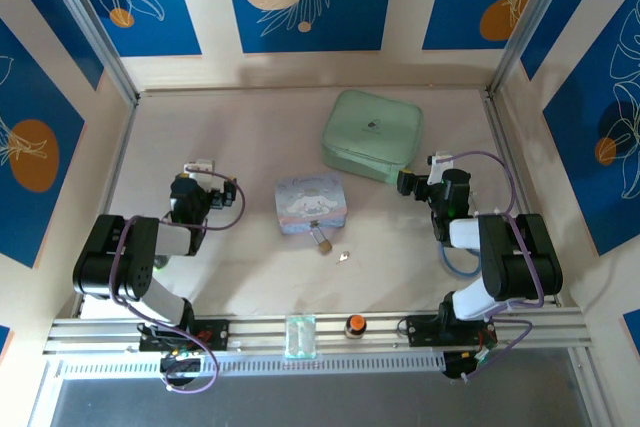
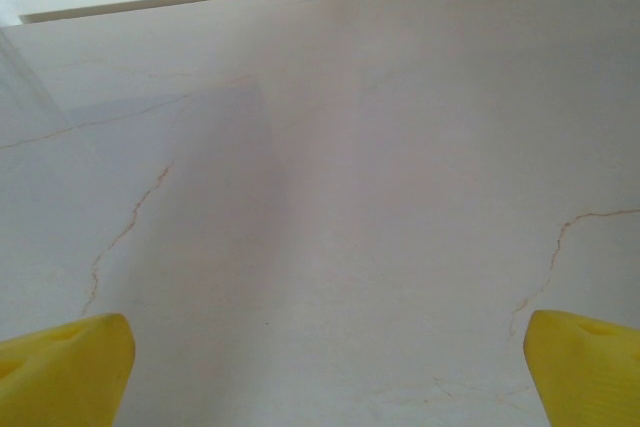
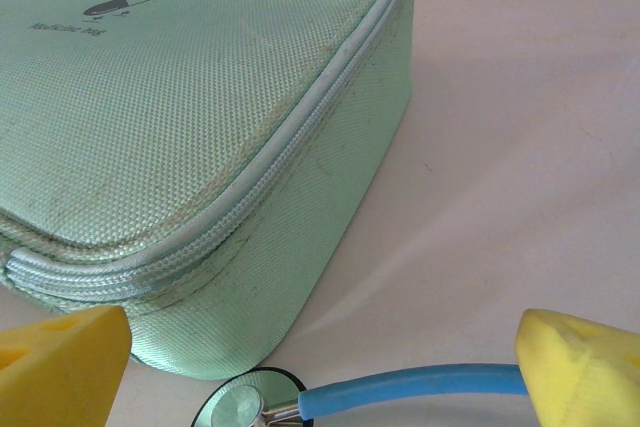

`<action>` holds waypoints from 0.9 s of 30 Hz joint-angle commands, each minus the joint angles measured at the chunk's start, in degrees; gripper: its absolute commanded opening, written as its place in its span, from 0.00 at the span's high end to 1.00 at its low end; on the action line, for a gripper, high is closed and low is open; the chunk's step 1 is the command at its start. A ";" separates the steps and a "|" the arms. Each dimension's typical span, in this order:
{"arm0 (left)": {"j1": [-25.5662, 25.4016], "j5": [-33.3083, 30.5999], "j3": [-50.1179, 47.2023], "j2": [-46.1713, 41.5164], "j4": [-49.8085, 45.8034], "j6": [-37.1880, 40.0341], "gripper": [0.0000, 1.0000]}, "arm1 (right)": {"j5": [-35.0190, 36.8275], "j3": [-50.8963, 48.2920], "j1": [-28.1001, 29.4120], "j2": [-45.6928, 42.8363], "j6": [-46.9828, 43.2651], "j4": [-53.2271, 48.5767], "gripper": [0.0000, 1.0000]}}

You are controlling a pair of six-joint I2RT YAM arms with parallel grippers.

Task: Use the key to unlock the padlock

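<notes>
Both the left hand (image 2: 320, 372) and the right hand (image 3: 320, 367) gape empty, while the little padlock (image 1: 323, 243) and key (image 1: 343, 257) lie near each other on the counter (image 1: 250, 137) just beside the blue tin (image 1: 310, 205), looking light, hard and slippery, best pinched across their flat sides.

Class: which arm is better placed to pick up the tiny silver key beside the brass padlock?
Probably right. The right pincer, open, sits nearer the tiny flat silver key by the small brass padlock; the left pincer, also open, faces bare table farther off.
</notes>
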 commanded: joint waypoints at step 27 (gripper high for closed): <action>0.46 12.40 0.13 -32.38 -24.03 -43.59 0.01 | -19.66 9.41 10.75 -37.50 18.52 -46.27 0.03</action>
